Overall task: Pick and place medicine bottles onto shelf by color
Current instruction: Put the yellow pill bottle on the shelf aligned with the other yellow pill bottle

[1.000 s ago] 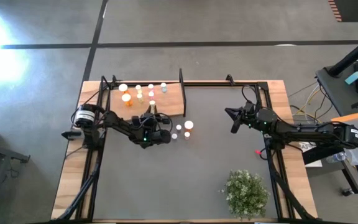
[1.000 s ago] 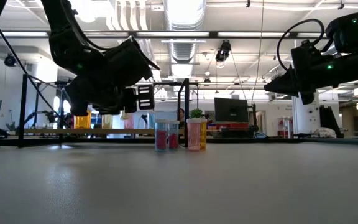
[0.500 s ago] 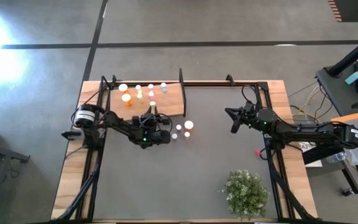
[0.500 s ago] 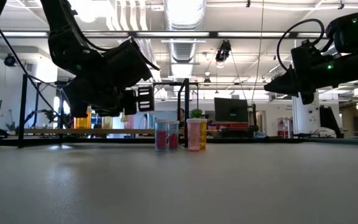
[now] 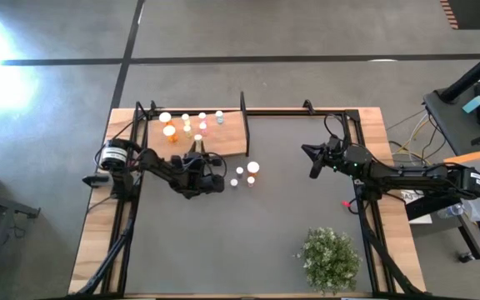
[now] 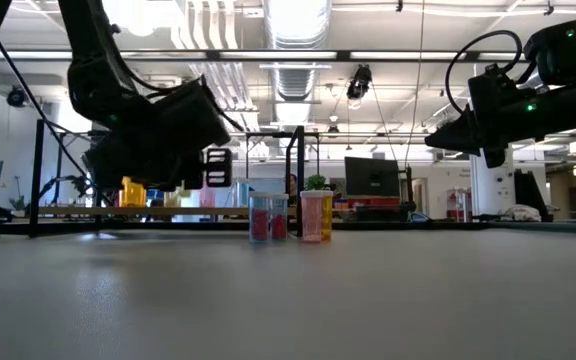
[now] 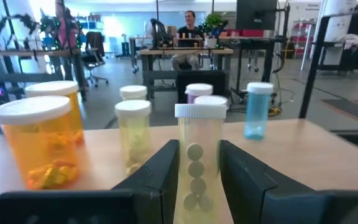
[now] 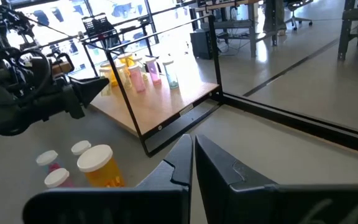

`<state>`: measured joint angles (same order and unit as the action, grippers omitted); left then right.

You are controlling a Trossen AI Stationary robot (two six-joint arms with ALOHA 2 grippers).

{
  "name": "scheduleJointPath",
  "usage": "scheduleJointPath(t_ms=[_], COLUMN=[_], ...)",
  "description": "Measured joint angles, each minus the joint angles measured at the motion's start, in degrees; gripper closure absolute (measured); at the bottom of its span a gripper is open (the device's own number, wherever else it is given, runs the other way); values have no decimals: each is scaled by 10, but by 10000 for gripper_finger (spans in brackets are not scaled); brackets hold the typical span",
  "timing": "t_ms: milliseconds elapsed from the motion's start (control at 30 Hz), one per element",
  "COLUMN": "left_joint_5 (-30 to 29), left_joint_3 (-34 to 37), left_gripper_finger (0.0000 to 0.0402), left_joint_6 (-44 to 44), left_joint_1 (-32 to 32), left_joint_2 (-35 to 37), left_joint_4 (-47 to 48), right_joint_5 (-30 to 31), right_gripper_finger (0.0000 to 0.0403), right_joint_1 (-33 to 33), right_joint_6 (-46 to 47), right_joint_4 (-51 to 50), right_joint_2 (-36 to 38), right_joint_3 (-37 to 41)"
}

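The light-brown wooden shelf [image 5: 230, 137] lies at the table's far left. On it stand orange [image 7: 39, 146], yellow-green [image 7: 133, 134], pink [image 7: 197, 93] and blue [image 7: 257, 111] medicine bottles. My left gripper [image 5: 198, 150] is at the shelf's near edge, shut on a yellow-green bottle with a white cap [image 7: 197, 158]. Several bottles [image 5: 245, 173] stand on the mat right of it; they also show in the low view [image 6: 288, 216]. My right gripper [image 5: 313, 163] waits, shut and empty, above the mat's far right. My left gripper pinches the yellow-green bottle's body [image 7: 194, 177] below its white cap between its two fingers. The fingers [image 7: 166, 171] come level from the table's near side. The bottle is upright. The fingers hide its bottom, so I cannot tell whether it stands on the shelf.
A thin black post [image 5: 242, 108] stands at the shelf's far right corner. A green bushy plant [image 5: 330, 258] stands at the near right. Black frame rails run along the table's sides. The middle of the dark mat [image 5: 265, 225] is bare.
My left gripper has gone a little toward the table's left edge along the shelf's near edge, with the yellow-green bottle still upright in its fingers.
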<state>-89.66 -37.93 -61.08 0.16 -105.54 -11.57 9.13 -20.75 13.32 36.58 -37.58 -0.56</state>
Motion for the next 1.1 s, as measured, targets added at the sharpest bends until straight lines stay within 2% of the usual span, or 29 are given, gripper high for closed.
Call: scheduleJointPath(t_ms=[367,1100], left_joint_5=[-4,-4], left_joint_3=[45,61], left_gripper_finger=[314,305], left_joint_6=[-2,-32], left_joint_1=[2,18], left_joint_2=[0,0], left_joint_4=[0,0], right_joint_5=[0,0], right_gripper_finger=[394,394], right_joint_1=[0,0], right_joint_6=[0,0], right_joint_4=[0,0], right_joint_2=[0,0], right_joint_3=[0,0])
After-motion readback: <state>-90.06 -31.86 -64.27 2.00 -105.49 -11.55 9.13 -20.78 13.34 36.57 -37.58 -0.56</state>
